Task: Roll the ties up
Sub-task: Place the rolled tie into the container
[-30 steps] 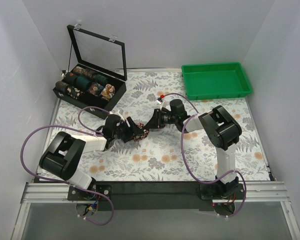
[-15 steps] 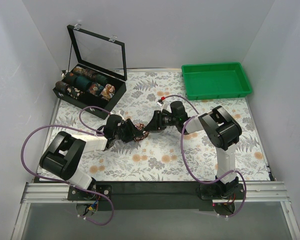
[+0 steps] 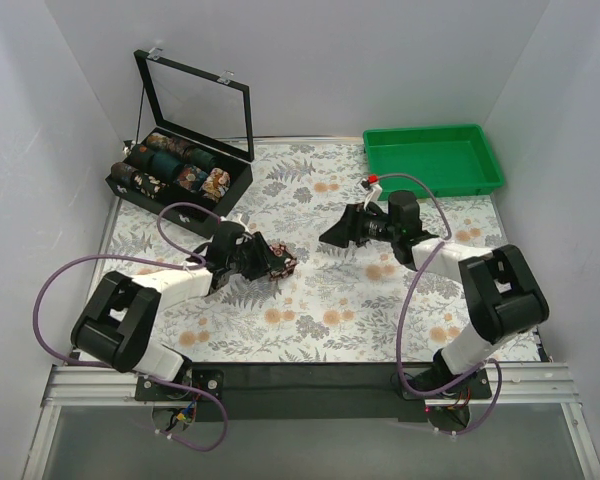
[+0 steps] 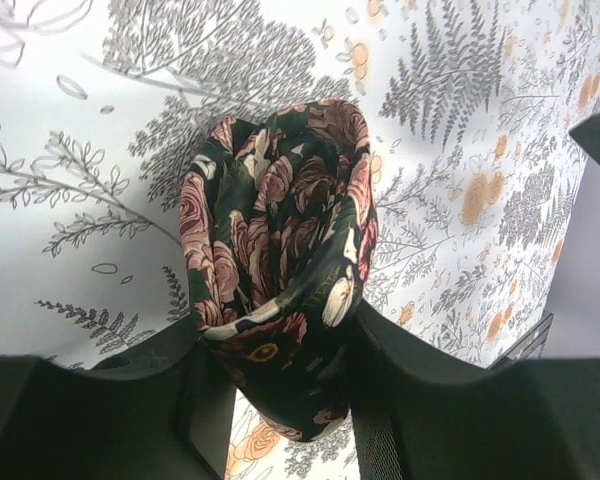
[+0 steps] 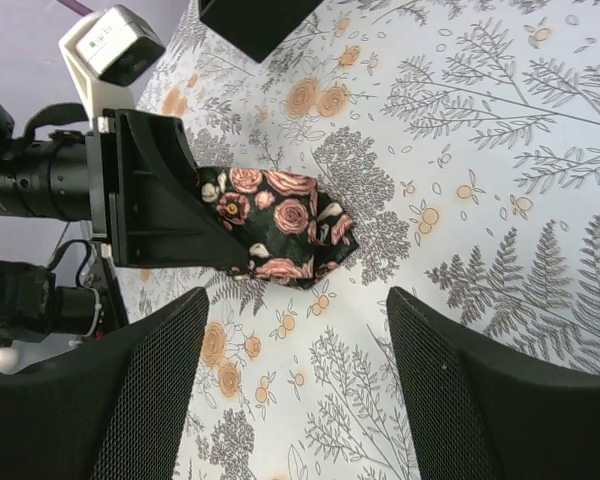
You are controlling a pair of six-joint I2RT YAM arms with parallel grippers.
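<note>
Rolled tie (image 4: 280, 240) (dark fabric printed with pink roses) at the middle of the tabletop (image 3: 330, 325), clamped between the jaws of the left gripper (image 3: 263, 260). Right gripper (image 5: 295, 400) lies near the roll but apart from it, jaws spread wide and empty. Black display case (image 3: 140, 190), lid raised, holds further rolls at far left; green tray (image 3: 432, 160) at far right.

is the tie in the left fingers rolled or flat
Rolled: the tie is a compact coil with layered folds, clamped between the left fingers.
</note>
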